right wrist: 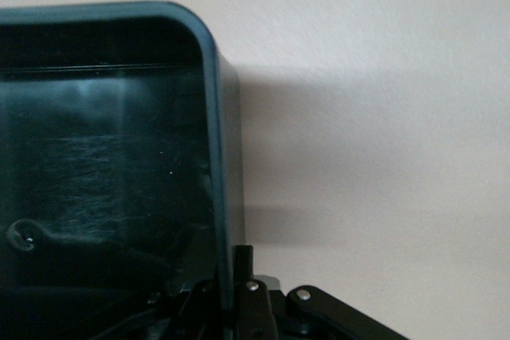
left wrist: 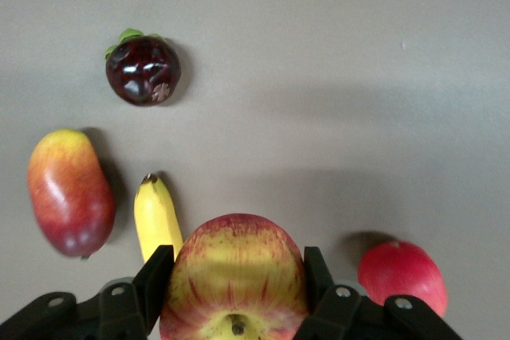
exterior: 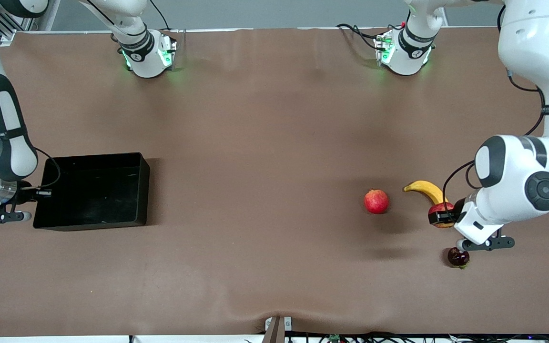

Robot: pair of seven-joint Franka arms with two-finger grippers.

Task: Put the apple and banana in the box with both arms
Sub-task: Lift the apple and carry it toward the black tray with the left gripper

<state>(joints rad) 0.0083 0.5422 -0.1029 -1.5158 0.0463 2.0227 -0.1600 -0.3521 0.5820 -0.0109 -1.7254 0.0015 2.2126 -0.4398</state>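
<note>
Brown cloth covers the whole table [exterior: 265, 143], lightly rippled along the lower edge of the front view. Both arm bases stand along the top of that view, lit green.

Left arm enters from the upper right of the front view and bends down to the lower right. Left gripper [exterior: 441, 216] is up off the cloth, its two black fingers [left wrist: 154, 284] clamped on the sides of the apple [left wrist: 235, 276]; the red-and-yellow streaked skin and stem dimple show plainly in the left wrist view. Apple hangs over the spot where the banana's end and a mango meet.

Banana [exterior: 424, 189] lies on the cloth right of centre in the front view, its nearer end hidden under the held apple. Mango [left wrist: 70, 191] lies just beside the banana in the left wrist view; in the front view it is almost wholly covered. An evenly red round fruit [exterior: 376, 201] sits apart from the banana, toward the table's middle. A dark purple fruit [exterior: 458, 257] with a green leaf sits lower in the frame, nearer the camera.

Box [exterior: 127, 164], black and glossy, rests at the left of the front view. Right gripper [right wrist: 239, 264] is at the box's outer end, fingers pinched on its rim.
</note>
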